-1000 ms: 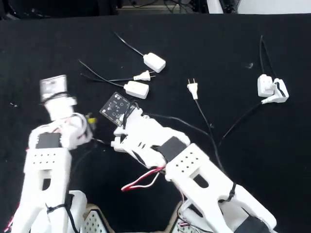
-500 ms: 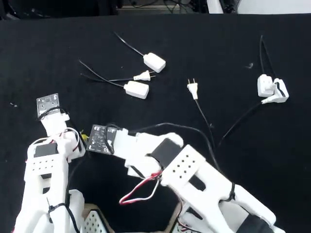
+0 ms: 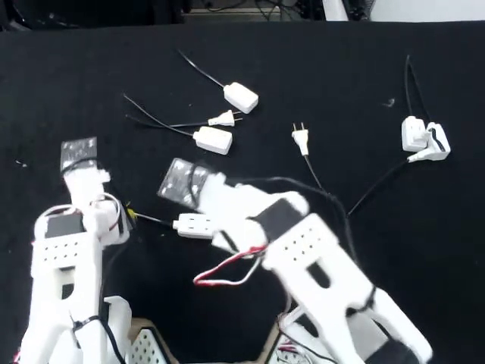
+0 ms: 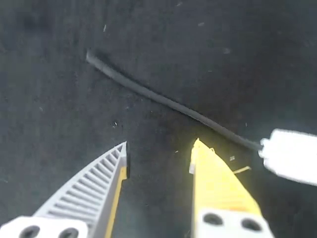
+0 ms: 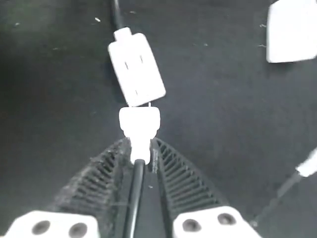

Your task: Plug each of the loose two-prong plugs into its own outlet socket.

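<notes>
My right gripper is shut on a white two-prong plug, whose black cord runs back between the fingers. The plug's front meets the end of a white outlet socket lying slightly askew, with a sliver of prong still showing. From above, that socket lies on the black table beside the right arm. My left gripper hovers open over the socket's black cord, and the socket's body is just to one side.
Two more white sockets and a loose plug lie at the back left. Another loose plug is mid-table. A joined plug and socket sits far right. Black cords trail across the mat.
The right wrist swung left toward the left arm, then back right. The white socket now lies uncovered beside it. The left arm shifted slightly.
</notes>
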Available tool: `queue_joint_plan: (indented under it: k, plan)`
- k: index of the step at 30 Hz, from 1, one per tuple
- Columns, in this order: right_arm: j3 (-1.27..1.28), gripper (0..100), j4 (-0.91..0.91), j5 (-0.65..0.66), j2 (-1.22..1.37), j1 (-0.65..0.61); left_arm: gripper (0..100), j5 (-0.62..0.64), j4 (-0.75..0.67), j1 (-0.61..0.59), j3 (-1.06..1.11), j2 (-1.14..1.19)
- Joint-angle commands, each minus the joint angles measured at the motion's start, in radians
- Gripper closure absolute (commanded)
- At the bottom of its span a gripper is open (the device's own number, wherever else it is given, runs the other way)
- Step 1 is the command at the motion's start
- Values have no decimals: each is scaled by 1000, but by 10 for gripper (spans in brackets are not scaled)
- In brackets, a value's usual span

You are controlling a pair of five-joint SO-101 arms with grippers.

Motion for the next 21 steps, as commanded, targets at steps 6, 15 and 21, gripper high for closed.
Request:
queue_joint_plan:
  k: [6,15,21]
  plan:
    - [-124,988,152,74,-170,371,784,-520,138,286,-104,-5]
    - [-117,988,264,152,-180,592,688,-580,64,493,-71,-3]
    - [-119,988,278,164,-182,623,688,-601,-176,516,67,11]
